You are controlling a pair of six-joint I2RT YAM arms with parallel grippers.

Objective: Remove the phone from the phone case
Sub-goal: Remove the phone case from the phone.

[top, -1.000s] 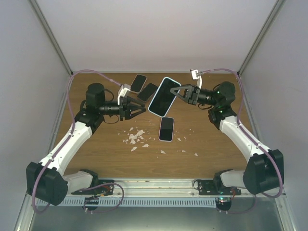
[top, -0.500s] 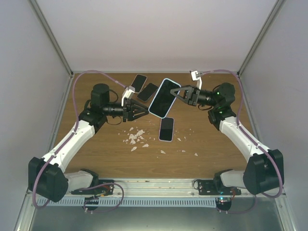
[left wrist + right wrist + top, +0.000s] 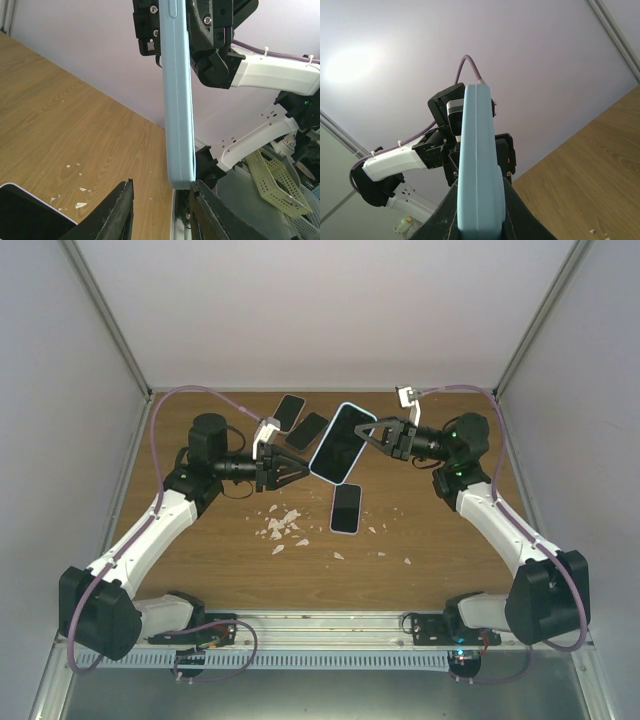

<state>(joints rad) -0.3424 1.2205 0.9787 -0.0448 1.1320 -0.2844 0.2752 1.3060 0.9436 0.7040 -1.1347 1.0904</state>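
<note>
The phone (image 3: 338,445) sits in its pale blue phone case (image 3: 177,100), held in the air just above the centre of the top view and tilted with its dark screen facing up. The right gripper (image 3: 372,432) grasps the case's upper right edge. In the right wrist view its two fingers press on both faces of the case, so its jaws are clenched on it. That grip and the gripper's place match the frame from a second ago.

The left gripper (image 3: 298,472) is what has changed. A second ago it hung left of centre, close beside the case. It now lies slightly further right, with its fingertips at the case's lower left corner. It has barely shifted over the last half second. The left arm's upper joint also stands a little further right than it did. In the left wrist view the case's thin edge runs upright down the middle of the frame and ends between the two black fingers (image 3: 117,212). The right-hand finger is touching or nearly touching the corner. The left-hand finger stands apart from it, so these jaws are released and straddle the case without clamping it.

On the table (image 3: 440,540) nothing has moved. Two dark phones (image 3: 298,421) lie at upper centre, a white-rimmed phone (image 3: 346,508) lies below the held case, and white scraps (image 3: 281,526) are scattered to its left.
</note>
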